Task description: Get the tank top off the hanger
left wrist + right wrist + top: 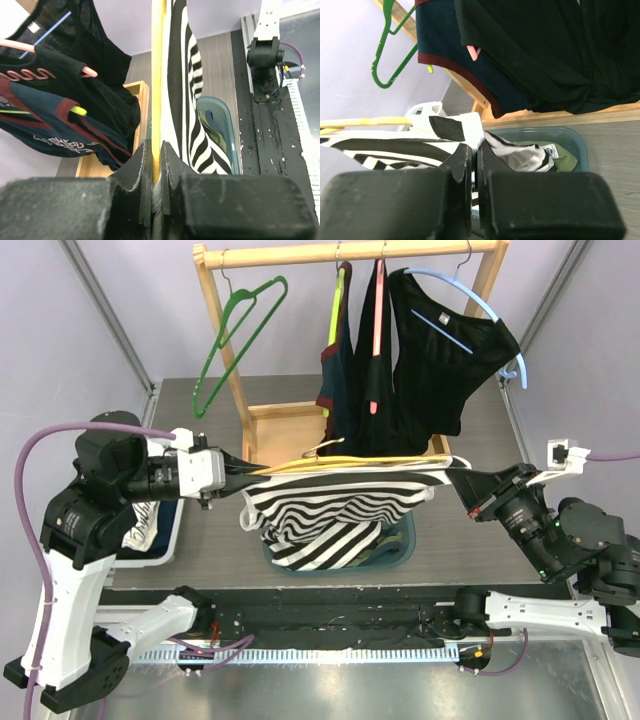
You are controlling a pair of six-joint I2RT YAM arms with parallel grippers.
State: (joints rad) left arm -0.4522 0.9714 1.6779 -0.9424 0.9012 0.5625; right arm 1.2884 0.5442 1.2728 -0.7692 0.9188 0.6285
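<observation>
Spanning the gap between two robot arms, a striped tank top point(330, 515) stayed threaded on a yellow hanger point(345, 463) that lay nearly level above the grey worktop point(215, 545), with the garment's lower folds drooping into a teal basket point(403, 548) directly beneath. The left end effector point(243, 471) was pressed together on one tip of the hanger, the yellow bar seen running straight out from between its fingers point(175, 155) in the left wrist view. The right end effector point(458, 476) was pinching the striped fabric at the garment's opposite edge, a fold of cloth caught between its closed fingers point(460, 155). Behind them, a wooden rack point(350, 253) carried an empty green hanger point(238, 335), a dark garment with maroon trim point(335, 380) and a black top point(430, 370) on a pale blue hanger point(470, 295). A white bin point(160, 540) holding clothes sat by the left arm's base
</observation>
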